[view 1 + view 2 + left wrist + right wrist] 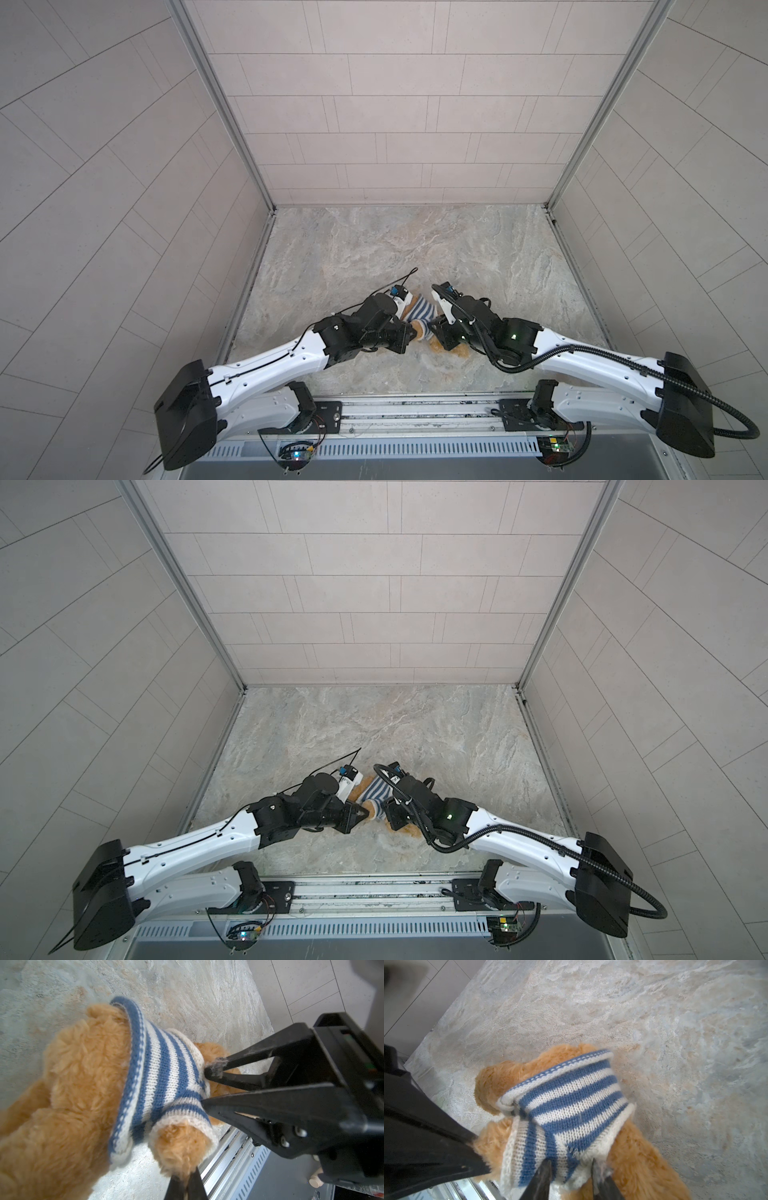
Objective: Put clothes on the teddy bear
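The golden-brown teddy bear (458,351) (409,831) lies on the marbled table between both arms. A blue-and-white striped shirt (419,311) (374,789) (166,1068) (571,1101) covers its torso, and one arm (180,1147) pokes out of a sleeve. My left gripper (187,1181) (414,332) is shut on the fur at that arm's tip. My right gripper (571,1162) (206,1087) (435,328) is open at the shirt's collar beside that sleeve, with its fingertips apart. The bear's head is partly hidden.
A metal rail (415,409) runs along the table's near edge, in front of the bear. Tiled walls stand on three sides. Bare marbled surface (374,249) stretches beyond the bear toward the back wall. The left arm's thin black cable (399,280) loops above the table.
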Robot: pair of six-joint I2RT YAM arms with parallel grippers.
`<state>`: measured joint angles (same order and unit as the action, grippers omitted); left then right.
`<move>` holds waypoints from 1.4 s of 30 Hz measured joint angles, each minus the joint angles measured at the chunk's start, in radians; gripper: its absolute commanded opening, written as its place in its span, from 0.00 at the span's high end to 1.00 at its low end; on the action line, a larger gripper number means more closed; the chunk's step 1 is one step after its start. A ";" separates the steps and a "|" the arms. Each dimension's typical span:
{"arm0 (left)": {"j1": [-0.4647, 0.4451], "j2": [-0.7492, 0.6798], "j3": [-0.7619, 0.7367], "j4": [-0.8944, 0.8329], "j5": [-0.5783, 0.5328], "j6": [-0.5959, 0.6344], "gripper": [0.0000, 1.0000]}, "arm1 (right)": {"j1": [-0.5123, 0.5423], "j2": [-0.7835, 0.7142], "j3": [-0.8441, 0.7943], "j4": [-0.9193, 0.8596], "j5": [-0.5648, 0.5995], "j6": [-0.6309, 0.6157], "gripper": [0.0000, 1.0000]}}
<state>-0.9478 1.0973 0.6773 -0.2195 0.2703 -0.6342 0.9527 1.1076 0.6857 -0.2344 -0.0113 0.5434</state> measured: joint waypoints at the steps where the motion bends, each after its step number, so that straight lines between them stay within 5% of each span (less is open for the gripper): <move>1: 0.000 -0.001 -0.003 0.001 0.000 -0.002 1.00 | 0.000 0.006 0.000 0.000 0.000 0.002 0.70; 7: 0.000 -0.004 -0.013 0.013 0.001 -0.010 1.00 | -0.003 0.014 -0.015 0.011 -0.003 0.020 0.89; 13: -0.002 -0.005 -0.018 0.028 0.004 -0.021 1.00 | -0.009 0.037 -0.022 0.024 -0.010 0.019 0.70; 17: -0.002 -0.005 -0.024 0.030 0.011 -0.021 1.00 | -0.010 0.065 -0.022 0.042 -0.011 0.019 0.67; 24: -0.002 -0.005 -0.032 0.035 0.020 -0.021 1.00 | -0.014 0.121 -0.014 0.073 -0.015 0.023 1.00; 42: -0.002 -0.093 -0.089 0.038 -0.009 -0.021 1.00 | -0.078 0.001 -0.143 0.155 0.000 0.061 1.00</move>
<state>-0.9497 1.0042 0.5880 -0.1818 0.2611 -0.6548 0.8745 1.1084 0.5426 -0.0792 -0.0109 0.6041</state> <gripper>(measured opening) 0.048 0.044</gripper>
